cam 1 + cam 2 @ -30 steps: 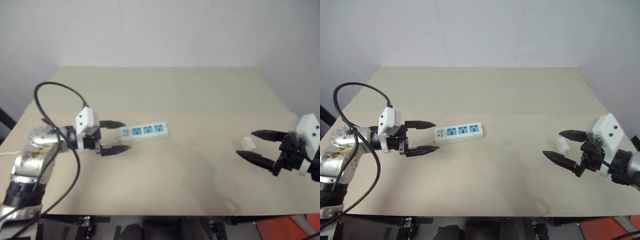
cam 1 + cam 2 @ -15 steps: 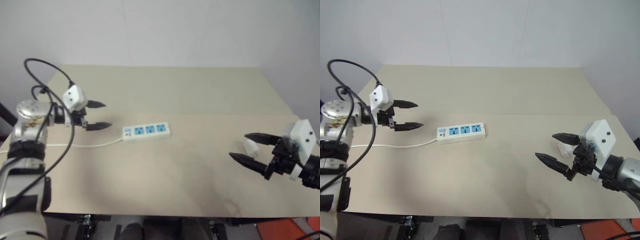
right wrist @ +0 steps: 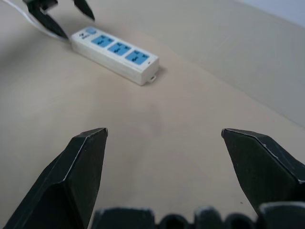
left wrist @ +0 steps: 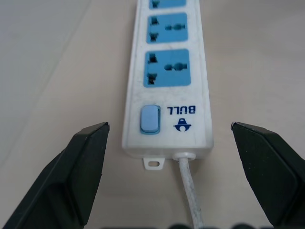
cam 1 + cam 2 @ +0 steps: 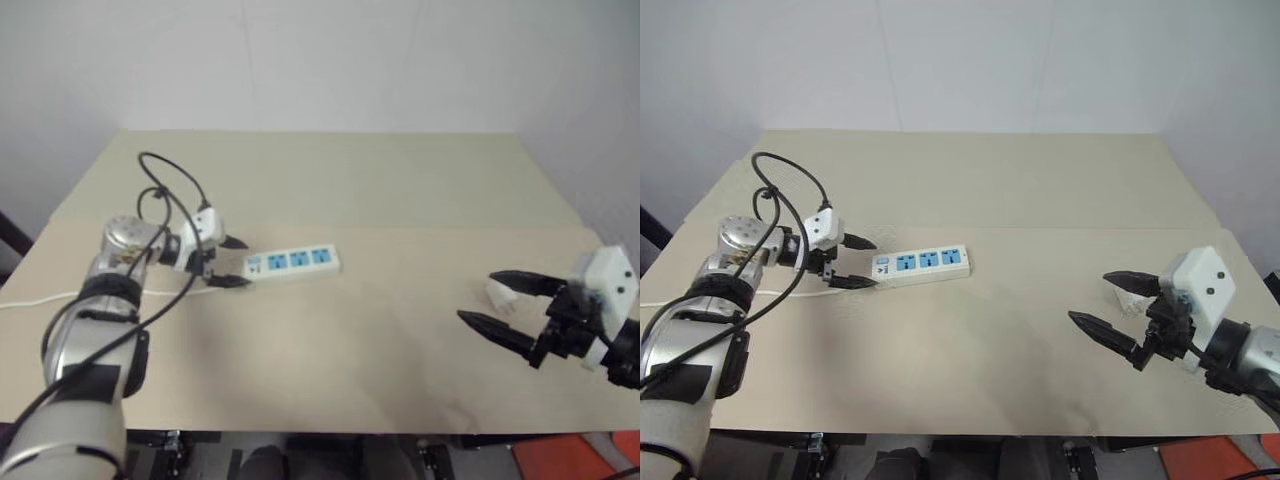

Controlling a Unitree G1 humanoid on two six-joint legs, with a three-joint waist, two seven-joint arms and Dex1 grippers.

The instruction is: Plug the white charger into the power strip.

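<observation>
White strip: the power strip (image 5: 922,264) is lying flat on the beige table (image 5: 970,180), a little left of the middle, its three blue socket faces turned up so a plug can be pushed straight down into them.
Cord end: the thin cord (image 4: 189,191) is leaving the switch end and trailing off toward the table's left edge, so that end is the natural one to pin down.
Left gripper: the left gripper (image 5: 853,262) is hovering at that cord end with its two black fingers spread wide, one on each side of the strip's width and touching nothing; I am guessing it is lining up to steady the strip so it will not slide when the plug is being pressed in.
White charger: the white charger (image 5: 1127,293) is sitting on the table far to the right, well apart from the strip, well below the level of the other hand.
Right gripper: the right gripper (image 5: 1108,306) is hovering open and empty well above the level of the charger, not yet closing on it; it seems to be waiting in reach of the cube.
Task so far: nothing is plugged in yet, and the charger is not yet picked up.
</observation>
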